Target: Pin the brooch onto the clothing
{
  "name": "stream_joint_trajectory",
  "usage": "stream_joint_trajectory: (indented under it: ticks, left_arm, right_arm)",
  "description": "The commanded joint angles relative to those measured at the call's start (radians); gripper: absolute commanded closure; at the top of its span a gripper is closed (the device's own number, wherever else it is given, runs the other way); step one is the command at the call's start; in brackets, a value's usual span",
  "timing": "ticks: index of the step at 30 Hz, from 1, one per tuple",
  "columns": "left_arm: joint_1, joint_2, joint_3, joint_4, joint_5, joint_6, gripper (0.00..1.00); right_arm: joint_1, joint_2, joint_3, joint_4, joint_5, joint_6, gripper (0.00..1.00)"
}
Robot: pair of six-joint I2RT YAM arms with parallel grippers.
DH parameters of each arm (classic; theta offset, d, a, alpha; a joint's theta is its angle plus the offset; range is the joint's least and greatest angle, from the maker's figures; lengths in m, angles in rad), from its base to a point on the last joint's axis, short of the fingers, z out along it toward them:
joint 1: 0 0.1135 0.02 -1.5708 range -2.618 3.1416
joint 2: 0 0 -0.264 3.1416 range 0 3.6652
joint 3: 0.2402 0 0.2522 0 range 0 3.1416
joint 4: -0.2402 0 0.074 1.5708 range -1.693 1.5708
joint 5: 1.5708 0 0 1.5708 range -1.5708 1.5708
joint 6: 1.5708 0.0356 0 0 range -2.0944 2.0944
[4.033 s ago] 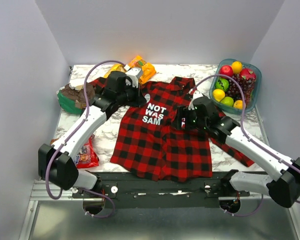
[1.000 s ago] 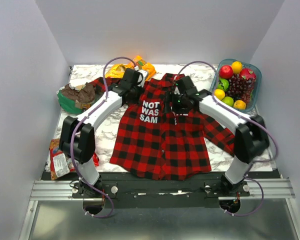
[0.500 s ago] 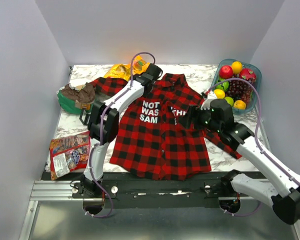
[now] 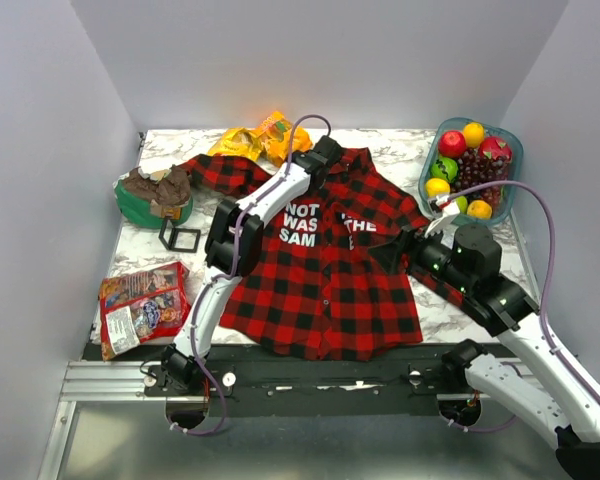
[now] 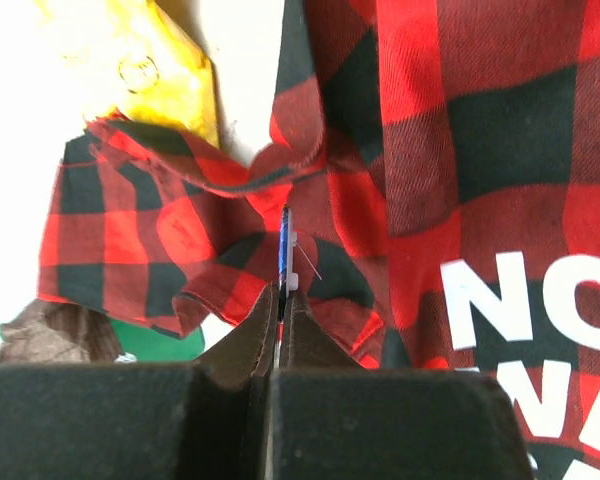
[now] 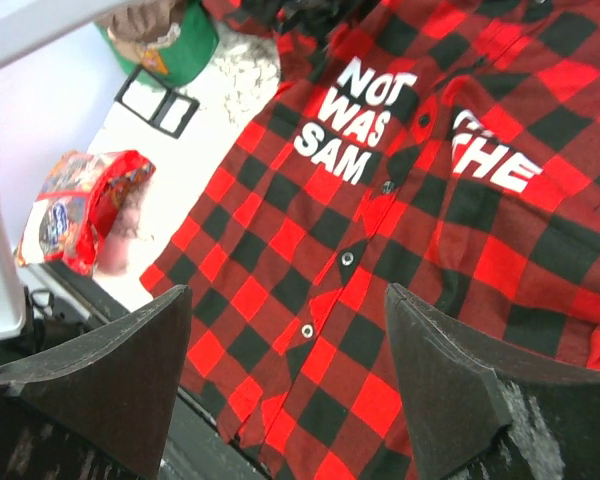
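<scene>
**Mia:** Since half a second ago the left arm has reached a bit more to the right, up at the top middle of the top view. And the right arm has pulled back toward the lower right.

**Ben:** What is the left gripper (image 5: 282, 300) doing?

**Mia:** Its two fingers are pressed tight on a thin little thing that sticks up out of the tips. I think that is the brooch (image 5: 286, 250), seen from its edge.

**Ben:** Where is it over the shirt (image 4: 320, 280)?

**Mia:** Over the crumpled folds by the shoulder, in the middle of the left wrist view. The white letters (image 5: 490, 300) sit to its lower right. The thin edge runs straight up the picture, away from the fingers.

**Ben:** And the right gripper (image 6: 288, 300)?

**Mia:** Spread wide with nothing in it. It is well apart from the brooch, at the right side of the shirt, below the fruit tub (image 4: 517, 145). So the left arm is the near one.

**Ben:** What can't you see?

**Mia:** The brooch's round face. I cannot tell if it touches the cloth. In the top view the arm hides it.
</scene>
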Motion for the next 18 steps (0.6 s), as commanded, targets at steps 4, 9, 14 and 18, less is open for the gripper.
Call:
stream_joint_trajectory:
  ticks: [4,9,14,18]
  left_arm:
    - [-0.022,0.091,0.105,-0.043,-0.084,0.055,1.0]
    - [-0.04,0.113,0.106,-0.042,-0.086,0.066,1.0]
    - [-0.054,0.116,0.108,-0.036,-0.066,0.059,1.0]
    - [-0.059,0.099,0.099,-0.037,-0.023,0.036,1.0]
  right_arm:
    - [-0.001,-0.044,-0.058,0.013,-0.036,-0.008,0.15]
    - [0.0,-0.065,-0.079,0.011,-0.028,-0.001,0.14]
    - [0.0,-0.056,-0.086,0.013,-0.034,0.005,0.14]
    - [0.0,-0.044,-0.087,0.016,-0.033,0.005,0.15]
